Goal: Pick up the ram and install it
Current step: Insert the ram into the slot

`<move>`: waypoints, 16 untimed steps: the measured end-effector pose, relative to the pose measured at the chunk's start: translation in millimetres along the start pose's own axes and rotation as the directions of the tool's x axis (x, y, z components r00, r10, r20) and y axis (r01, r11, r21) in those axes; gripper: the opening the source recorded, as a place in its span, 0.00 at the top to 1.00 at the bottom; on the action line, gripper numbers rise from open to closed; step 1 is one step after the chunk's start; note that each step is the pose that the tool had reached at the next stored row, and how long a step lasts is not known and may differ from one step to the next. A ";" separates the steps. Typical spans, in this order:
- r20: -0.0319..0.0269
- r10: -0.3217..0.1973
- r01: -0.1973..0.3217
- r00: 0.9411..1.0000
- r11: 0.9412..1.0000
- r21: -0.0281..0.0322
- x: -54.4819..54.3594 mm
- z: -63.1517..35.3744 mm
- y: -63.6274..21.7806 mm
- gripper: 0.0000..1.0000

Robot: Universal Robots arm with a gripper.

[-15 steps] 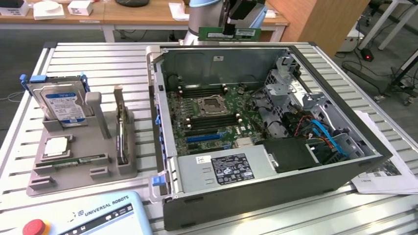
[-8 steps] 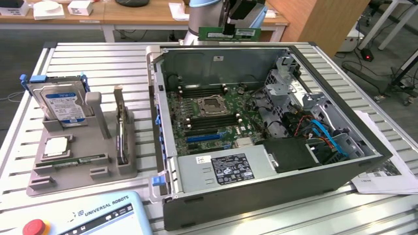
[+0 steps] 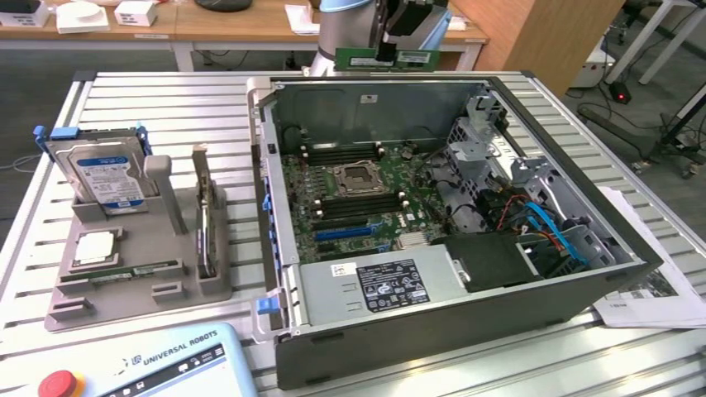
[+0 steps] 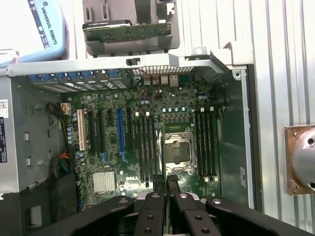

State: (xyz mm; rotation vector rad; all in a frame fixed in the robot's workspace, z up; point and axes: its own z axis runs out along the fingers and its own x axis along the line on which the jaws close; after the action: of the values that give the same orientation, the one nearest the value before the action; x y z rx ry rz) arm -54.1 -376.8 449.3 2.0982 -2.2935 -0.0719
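Observation:
High over the far wall of the open computer case (image 3: 441, 273), my gripper (image 3: 386, 50) is shut on the ram (image 3: 414, 57), a narrow green stick with a white label, held level. In the wrist view the gripper (image 4: 166, 183) has its two black fingers (image 4: 158, 186) pressed close together, looking down on the motherboard (image 4: 147, 128). Long black memory slots (image 4: 145, 147) lie on both sides of the processor socket (image 4: 177, 150). The same slots (image 3: 347, 203) and socket (image 3: 361, 178) show in the exterior view, well below the ram.
A grey fixture (image 3: 132, 265) on the exterior view's left carries a hard drive (image 3: 105, 178), a silver processor (image 3: 94, 248) and an upright card (image 3: 202, 223). A teach pendant (image 3: 144, 364) lies at the front. The power supply (image 3: 381, 285) and drive cages (image 3: 497, 165) crowd the case.

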 end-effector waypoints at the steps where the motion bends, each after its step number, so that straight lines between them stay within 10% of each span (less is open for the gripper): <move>1: 0.000 0.000 0.000 1.000 1.000 0.000 0.0 1.1 -0.1 0.87; 16: 0.000 0.000 0.000 1.000 1.000 0.000 0.2 23.9 -1.4 0.87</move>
State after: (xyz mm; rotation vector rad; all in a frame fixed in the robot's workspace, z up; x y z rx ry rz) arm -54.1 -376.9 425.4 2.0982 -2.2935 -0.0718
